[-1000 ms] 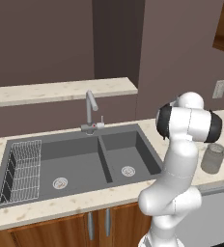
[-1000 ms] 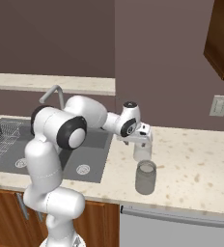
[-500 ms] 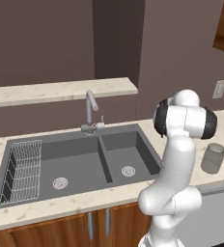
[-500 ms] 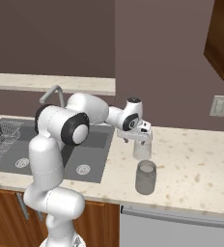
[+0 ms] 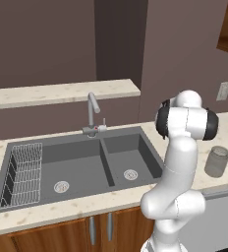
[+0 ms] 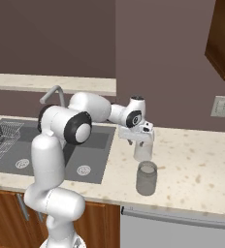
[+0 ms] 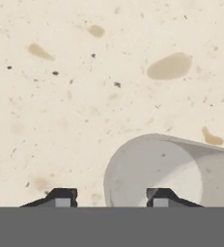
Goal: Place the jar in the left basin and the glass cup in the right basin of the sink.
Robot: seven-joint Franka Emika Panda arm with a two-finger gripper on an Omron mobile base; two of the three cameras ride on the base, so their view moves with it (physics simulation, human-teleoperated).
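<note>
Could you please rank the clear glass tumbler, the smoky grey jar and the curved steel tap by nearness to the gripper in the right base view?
1. Clear glass tumbler, directly beneath the gripper.
2. Smoky grey jar, nearer the counter's front edge.
3. Curved steel tap, behind the sink.

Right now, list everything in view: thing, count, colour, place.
Smoky grey glass jar: one, dark translucent, on the counter right of the sink.
Clear glass cup: one, pale, behind the jar, under the gripper.
Dark-grey double sink: one, set in the counter.
Wire rack: one, left basin.
Steel tap: one, behind the divider.
Speckled beige counter: one.
Wall socket: one, white.
Gripper: one, above the cup.
</note>
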